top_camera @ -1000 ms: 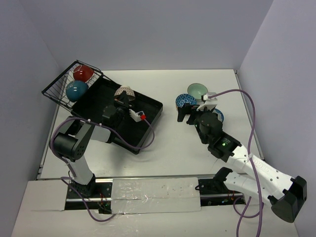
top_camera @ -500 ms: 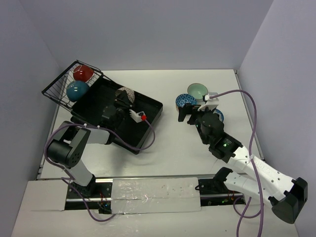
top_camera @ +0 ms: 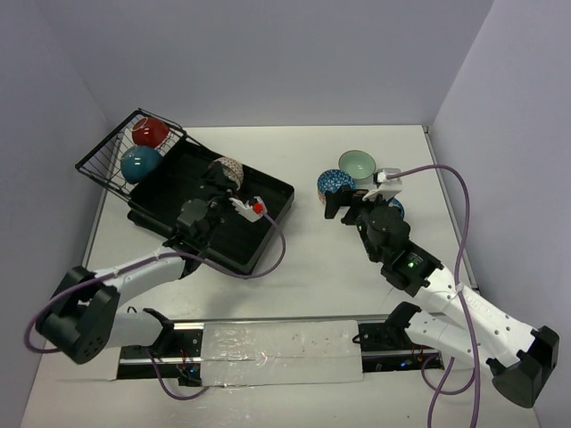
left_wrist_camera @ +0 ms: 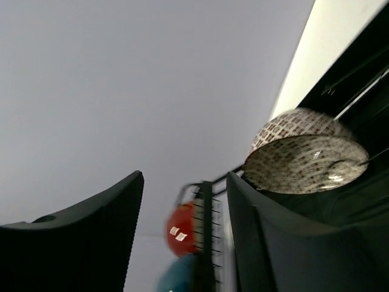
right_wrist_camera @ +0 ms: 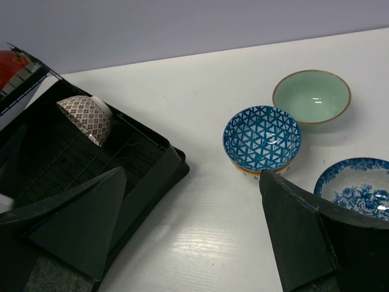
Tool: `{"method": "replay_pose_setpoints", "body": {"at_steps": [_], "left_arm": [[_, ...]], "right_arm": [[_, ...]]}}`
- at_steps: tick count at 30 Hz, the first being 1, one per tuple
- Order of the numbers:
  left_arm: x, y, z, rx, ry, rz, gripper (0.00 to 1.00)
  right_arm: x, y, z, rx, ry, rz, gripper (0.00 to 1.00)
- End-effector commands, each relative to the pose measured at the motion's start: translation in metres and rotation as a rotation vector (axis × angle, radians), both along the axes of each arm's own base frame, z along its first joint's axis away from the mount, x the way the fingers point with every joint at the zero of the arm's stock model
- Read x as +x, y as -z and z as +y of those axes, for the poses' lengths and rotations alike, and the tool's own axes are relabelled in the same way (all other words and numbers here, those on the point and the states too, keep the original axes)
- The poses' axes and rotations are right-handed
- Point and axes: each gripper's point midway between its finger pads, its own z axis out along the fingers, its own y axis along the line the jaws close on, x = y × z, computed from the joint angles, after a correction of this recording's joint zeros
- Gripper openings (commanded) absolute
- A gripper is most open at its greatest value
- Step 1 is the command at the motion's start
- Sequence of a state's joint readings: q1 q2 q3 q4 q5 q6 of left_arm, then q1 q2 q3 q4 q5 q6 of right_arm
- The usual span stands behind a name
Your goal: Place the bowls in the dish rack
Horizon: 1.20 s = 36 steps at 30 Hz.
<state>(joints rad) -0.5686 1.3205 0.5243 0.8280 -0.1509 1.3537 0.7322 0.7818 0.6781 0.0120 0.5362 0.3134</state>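
The black dish rack [top_camera: 201, 227] lies at the left, and its wire basket [top_camera: 105, 160] holds a red bowl [top_camera: 150, 131] and a teal bowl [top_camera: 139, 163]. A brown lattice-patterned bowl [top_camera: 227, 168] rests on its side in the rack. My left gripper [top_camera: 217, 185] sits just beside it, open, and in the left wrist view this bowl [left_wrist_camera: 304, 155] lies outside the right finger, with nothing between the fingers [left_wrist_camera: 185, 177]. My right gripper [right_wrist_camera: 189, 176] hovers open over the table. Near it sit a blue lattice bowl [right_wrist_camera: 261, 139], a mint green bowl [right_wrist_camera: 311, 96] and a blue-and-white bowl [right_wrist_camera: 355, 185].
White walls enclose the table on the left, back and right. The dish rack's near corner [right_wrist_camera: 164, 170] reaches toward the middle of the table, left of the right gripper. Purple cables trail from both arms.
My left gripper has opened and let go of the lattice-patterned bowl, now resting in the rack; the left gripper has moved higher. The right arm has barely moved.
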Motion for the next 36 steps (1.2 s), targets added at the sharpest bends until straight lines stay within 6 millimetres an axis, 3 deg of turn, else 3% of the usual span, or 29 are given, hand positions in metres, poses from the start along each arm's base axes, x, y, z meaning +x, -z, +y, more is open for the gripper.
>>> {"method": "replay_pose_setpoints", "body": {"at_steps": [1, 4, 5, 6, 7, 8, 9, 10, 13, 15, 16, 18, 19, 20, 21, 22, 23, 27, 28, 30, 31, 32, 33, 34, 35, 36], "left_arm": [[-0.01, -0.023, 0.008, -0.341, -0.111, 0.131, 0.64], [-0.014, -0.058, 0.001, -0.638, -0.173, 0.179, 0.72], [-0.017, -0.048, -0.008, -0.713, -0.196, 0.261, 0.74], [-0.015, -0.071, -0.012, -0.791, -0.202, 0.257, 0.77], [-0.015, -0.075, -0.018, -0.9, -0.215, 0.299, 0.79], [-0.017, -0.062, -0.026, -0.908, -0.257, 0.366, 0.82], [-0.015, -0.087, -0.035, -0.989, -0.235, 0.377, 0.82], [-0.015, -0.093, -0.044, -1.041, -0.226, 0.417, 0.83], [-0.016, -0.101, -0.086, -1.27, -0.165, 0.624, 0.89], [-0.014, -0.106, -0.111, -1.314, -0.112, 0.701, 0.89], [-0.011, -0.099, -0.123, -1.347, -0.117, 0.741, 0.89], [-0.008, -0.105, -0.133, -1.382, -0.107, 0.774, 0.89], [-0.004, -0.094, -0.142, -1.391, -0.131, 0.812, 0.9], [-0.003, -0.105, -0.147, -1.407, -0.118, 0.824, 0.92], [-0.003, -0.101, -0.153, -1.4, -0.124, 0.854, 0.92], [-0.002, -0.084, -0.156, -1.374, -0.173, 0.897, 0.93], [-0.001, -0.089, -0.159, -1.377, -0.168, 0.905, 0.95], [0.002, -0.068, -0.166, -1.365, -0.215, 0.95, 0.99], [0.004, -0.058, -0.172, -1.371, -0.227, 0.98, 0.99], [0.007, -0.06, -0.184, -1.38, -0.213, 1.017, 0.99], [0.009, -0.045, -0.196, -1.37, -0.225, 1.067, 0.99], [0.011, -0.052, -0.202, -1.373, -0.213, 1.085, 0.99], [0.014, -0.047, -0.208, -1.366, -0.219, 1.106, 0.99], [0.02, -0.024, -0.218, -1.341, -0.257, 1.143, 0.98], [0.021, -0.03, -0.224, -1.341, -0.25, 1.159, 0.96], [0.024, -0.022, -0.229, -1.329, -0.263, 1.175, 0.95]], "right_arm": [[0.002, -0.007, -0.01, 0.061, 0.061, -0.002, 0.98], [0.004, 0.004, -0.021, 0.066, 0.113, 0.057, 0.98], [0.004, 0.007, -0.024, 0.072, 0.125, 0.071, 0.98], [0.005, 0.01, -0.028, 0.078, 0.14, 0.087, 0.98], [0.008, 0.017, -0.04, 0.093, 0.184, 0.116, 0.98], [0.009, 0.021, -0.043, 0.104, 0.187, 0.139, 0.98], [0.009, 0.03, -0.05, 0.105, 0.204, 0.178, 0.98], [0.013, 0.034, -0.067, 0.137, 0.262, 0.197, 0.98], [0.014, 0.05, -0.089, 0.162, 0.319, 0.255, 0.98], [0.012, 0.058, -0.099, 0.156, 0.357, 0.287, 0.98], [0.013, 0.061, -0.103, 0.158, 0.374, 0.303, 0.98], [0.011, 0.069, -0.117, 0.158, 0.425, 0.348, 0.98], [0.012, 0.076, -0.121, 0.164, 0.447, 0.377, 0.98], [0.012, 0.081, -0.133, 0.175, 0.49, 0.396, 0.98], [0.01, 0.088, -0.138, 0.175, 0.509, 0.423, 0.98], [0.01, 0.094, -0.142, 0.184, 0.526, 0.445, 0.98], [0.01, 0.098, -0.147, 0.186, 0.544, 0.458, 0.98], [0.009, 0.114, -0.168, 0.221, 0.626, 0.498, 0.97], [0.01, 0.115, -0.17, 0.226, 0.631, 0.503, 0.96], [0.011, 0.118, -0.173, 0.234, 0.643, 0.514, 0.96], [0.01, 0.12, -0.173, 0.235, 0.644, 0.517, 0.96], [0.011, 0.119, -0.173, 0.239, 0.64, 0.514, 0.96], [0.012, 0.118, -0.172, 0.242, 0.634, 0.508, 0.95], [0.012, 0.117, -0.171, 0.243, 0.627, 0.503, 0.95], [0.012, 0.117, -0.17, 0.246, 0.621, 0.5, 0.95], [0.012, 0.116, -0.169, 0.248, 0.612, 0.491, 0.94]]}}
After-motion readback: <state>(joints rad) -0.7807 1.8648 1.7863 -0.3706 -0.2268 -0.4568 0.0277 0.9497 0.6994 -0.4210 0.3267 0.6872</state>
